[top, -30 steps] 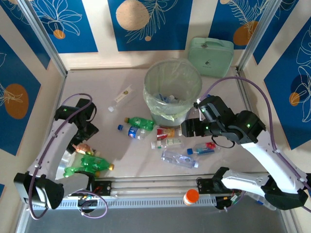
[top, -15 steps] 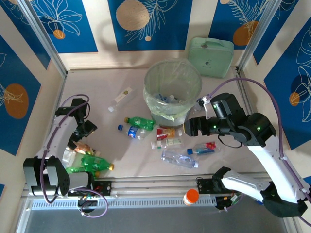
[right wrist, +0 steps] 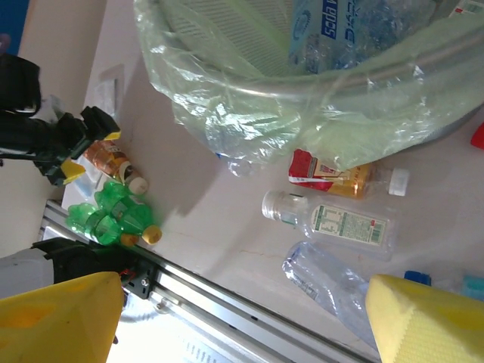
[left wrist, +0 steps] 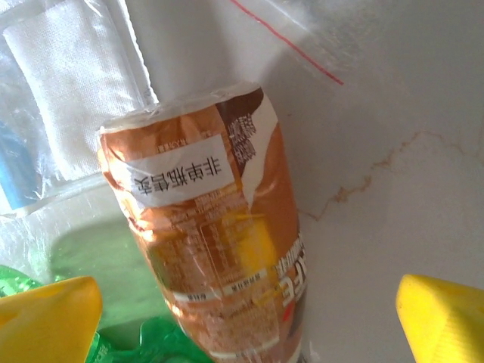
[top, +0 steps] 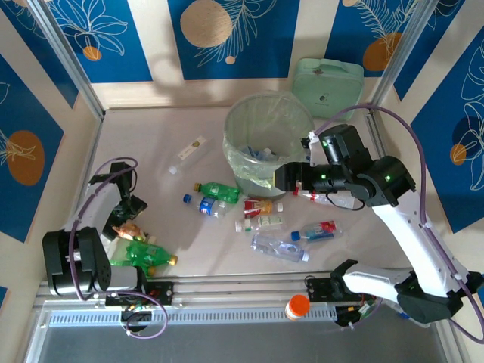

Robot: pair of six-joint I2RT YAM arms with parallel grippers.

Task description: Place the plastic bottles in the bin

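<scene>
The bin [top: 229,136] is my anchor: a round translucent basket lined with a pale green bag. Inside it lie a few clear bottles [top: 261,153], among them a blue-lettered bottle [right wrist: 321,30] pressed against the wall (the rest of that heap I cannot sort out).

My right gripper [top: 286,178] hangs just beside the bin's near-right wall, fingers spread wide with nothing between them.

On the table on the near side of the bin lie a green bottle [top: 218,189], a red-labelled bottle [top: 261,206], a white-capped clear bottle [top: 261,222] and a larger blue-capped bottle [top: 278,246].

Well left of the bin, towards the arm bases, my left gripper [left wrist: 242,321] stands wide open astride a brown-labelled bottle [left wrist: 219,249], with neither finger touching it. Beside that bottle lies a clear plastic bag [left wrist: 140,83] with a white pad [left wrist: 68,83] in it.

Behind the bin, on its far-right side, stands a mint-green case [top: 327,88], closed.
</scene>
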